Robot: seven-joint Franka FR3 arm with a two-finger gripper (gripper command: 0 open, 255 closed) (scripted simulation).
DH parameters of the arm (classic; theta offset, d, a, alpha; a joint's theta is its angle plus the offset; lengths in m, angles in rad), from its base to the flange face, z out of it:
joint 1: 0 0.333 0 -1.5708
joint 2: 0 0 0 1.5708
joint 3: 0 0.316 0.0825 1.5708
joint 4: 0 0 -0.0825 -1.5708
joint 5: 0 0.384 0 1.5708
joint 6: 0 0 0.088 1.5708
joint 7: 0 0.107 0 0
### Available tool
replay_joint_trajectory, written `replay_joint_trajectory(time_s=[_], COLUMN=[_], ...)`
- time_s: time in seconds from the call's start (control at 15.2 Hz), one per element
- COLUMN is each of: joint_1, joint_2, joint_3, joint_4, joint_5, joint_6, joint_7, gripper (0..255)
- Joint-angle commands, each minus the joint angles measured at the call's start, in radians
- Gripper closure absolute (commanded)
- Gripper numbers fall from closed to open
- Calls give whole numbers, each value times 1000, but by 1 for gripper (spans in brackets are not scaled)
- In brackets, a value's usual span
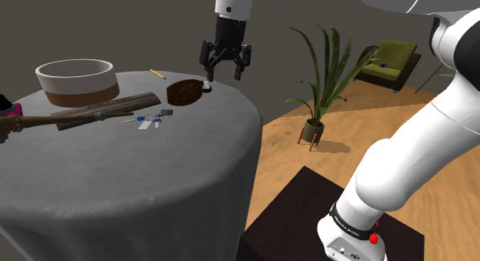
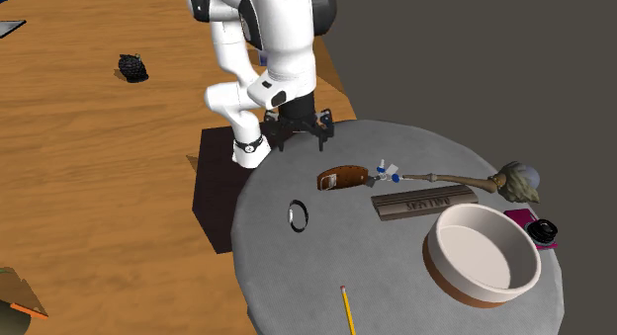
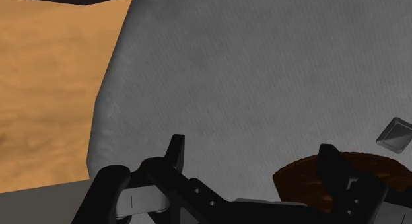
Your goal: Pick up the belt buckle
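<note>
Claw (image 1: 224, 75) wide open, fingers well apart, nothing held. It hangs pointing down above the round grey tabletop (image 1: 138, 182). Belt buckle (image 1: 208, 85), a small black-and-white ring, lies flat on the tabletop. In the shoulder view it sits right below the claw's fingertips, not touched, close to the tabletop's right edge. Near it on that view's left is a brown oval thing (image 1: 185, 92); the second exterior view shows a clear gap between the two. Further left are a dark wooden slab (image 1: 108, 109) and a big white bowl (image 1: 81, 88) with a brown base. Yellow pencil (image 1: 157, 73) lies at the far edge. A potted plant (image 1: 327, 75) stands on the wood floor at the right.
</note>
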State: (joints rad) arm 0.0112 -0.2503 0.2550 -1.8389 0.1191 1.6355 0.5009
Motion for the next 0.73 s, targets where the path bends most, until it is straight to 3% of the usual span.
replay_joint_trajectory(time_s=[0.0, 0.33, 0.66], joint_1=[0, 25, 24], joint_2=[92, 302, 282], joint_3=[30, 78, 74], joint_4=[104, 358, 265], joint_5=[-27, -108, -101], joint_6=[-12, -68, 6], joint_7=[77, 237, 231], gripper=[0, 0, 0])
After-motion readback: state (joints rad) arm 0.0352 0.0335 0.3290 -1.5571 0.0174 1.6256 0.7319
